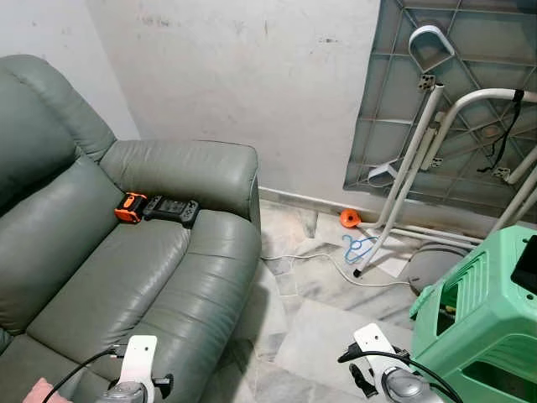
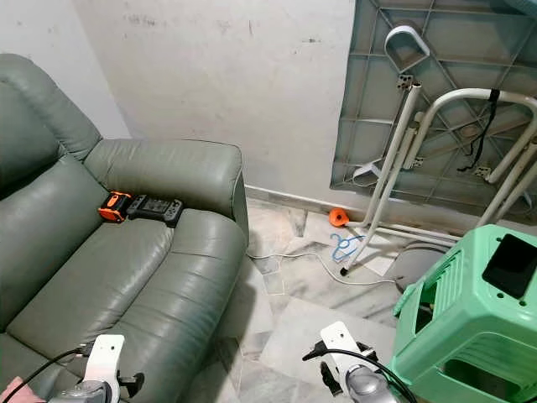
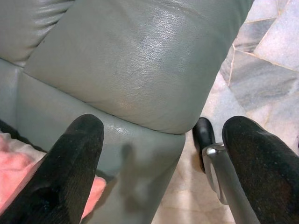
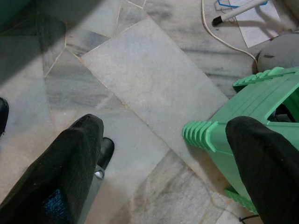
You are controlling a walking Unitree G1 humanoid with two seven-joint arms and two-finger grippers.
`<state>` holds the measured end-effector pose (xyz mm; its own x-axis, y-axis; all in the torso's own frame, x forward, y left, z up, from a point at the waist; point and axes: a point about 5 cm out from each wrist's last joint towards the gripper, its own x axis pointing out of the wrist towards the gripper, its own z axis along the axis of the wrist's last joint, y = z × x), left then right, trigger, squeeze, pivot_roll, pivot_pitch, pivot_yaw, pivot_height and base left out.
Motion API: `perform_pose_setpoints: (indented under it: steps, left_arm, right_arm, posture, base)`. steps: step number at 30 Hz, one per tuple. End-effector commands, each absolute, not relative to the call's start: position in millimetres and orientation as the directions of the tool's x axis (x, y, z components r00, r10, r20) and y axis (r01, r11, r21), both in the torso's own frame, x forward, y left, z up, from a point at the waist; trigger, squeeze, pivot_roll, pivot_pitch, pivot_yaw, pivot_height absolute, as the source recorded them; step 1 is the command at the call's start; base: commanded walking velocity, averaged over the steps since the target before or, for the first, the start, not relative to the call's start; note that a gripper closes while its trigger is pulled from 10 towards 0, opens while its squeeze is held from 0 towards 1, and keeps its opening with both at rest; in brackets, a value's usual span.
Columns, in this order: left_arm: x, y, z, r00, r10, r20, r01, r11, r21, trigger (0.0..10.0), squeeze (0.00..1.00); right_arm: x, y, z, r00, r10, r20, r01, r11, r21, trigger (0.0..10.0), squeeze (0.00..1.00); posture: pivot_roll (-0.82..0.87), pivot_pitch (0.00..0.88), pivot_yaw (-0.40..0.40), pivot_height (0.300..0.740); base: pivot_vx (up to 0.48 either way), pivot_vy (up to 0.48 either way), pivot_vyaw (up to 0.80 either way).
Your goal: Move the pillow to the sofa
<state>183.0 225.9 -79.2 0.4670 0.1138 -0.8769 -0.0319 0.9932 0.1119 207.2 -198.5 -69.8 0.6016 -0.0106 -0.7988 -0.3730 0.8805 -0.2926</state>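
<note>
I stand in front of the gray sofa (image 1: pixel 126 269). My left tool (image 3: pixel 159 163) hangs low over the front edge of the seat, and its two black fingers (image 3: pixel 70 168) are wide apart with nothing between them. My right tool (image 4: pixel 159 163) hangs over the marble floor (image 4: pixel 154 79), next to the green stool (image 2: pixel 470 311). It is wide open too, and it holds nothing.

The pillow (image 3: pixel 14 168) is a soft pink thing. I see just a corner of it, lying on the sofa seat, right beside my left tool. It also peeks in at the bottom of my left eye view, on my left side. So the pillow seems to be on the sofa already, and my left arm is the nearer one by far.

So little of the pillow shows that I cannot tell which way it points or which way its long side runs.

A black and orange game controller (image 1: pixel 157 208) lies farther back by the armrest, well apart from the pillow.
</note>
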Motion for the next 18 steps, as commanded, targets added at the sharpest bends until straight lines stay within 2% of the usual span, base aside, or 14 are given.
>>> perform_pose_setpoints:
  steps: [1,6,18]
  left_arm:
    - [184.4,228.2,-78.0,0.468,0.121,-0.876,-0.032,0.992,0.120,10.0,0.00]
    - [184.3,227.7,-78.1,0.467,0.120,-0.876,-0.035,0.993,0.117,10.0,0.00]
    - [186.1,223.2,-78.4,0.469,0.114,-0.876,-0.038,0.993,0.109,10.0,0.00]
  right_arm:
    - [207.2,-196.1,-70.3,0.596,-0.005,-0.803,-0.379,0.880,-0.287,10.0,0.00]
    - [207.1,-195.1,-70.6,0.596,-0.004,-0.803,-0.382,0.879,-0.287,10.0,0.00]
    - [205.5,-196.1,-71.3,0.594,-0.006,-0.805,-0.378,0.881,-0.285,10.0,0.00]
  posture:
    - [-0.13,0.000,0.083,0.740]
    - [-0.13,0.000,0.083,0.740]
    - [-0.13,0.000,0.081,0.740]
  base:
    - [0.000,0.000,0.00]
    - [0.000,-0.106,0.00]
    - [0.000,-0.374,0.00]
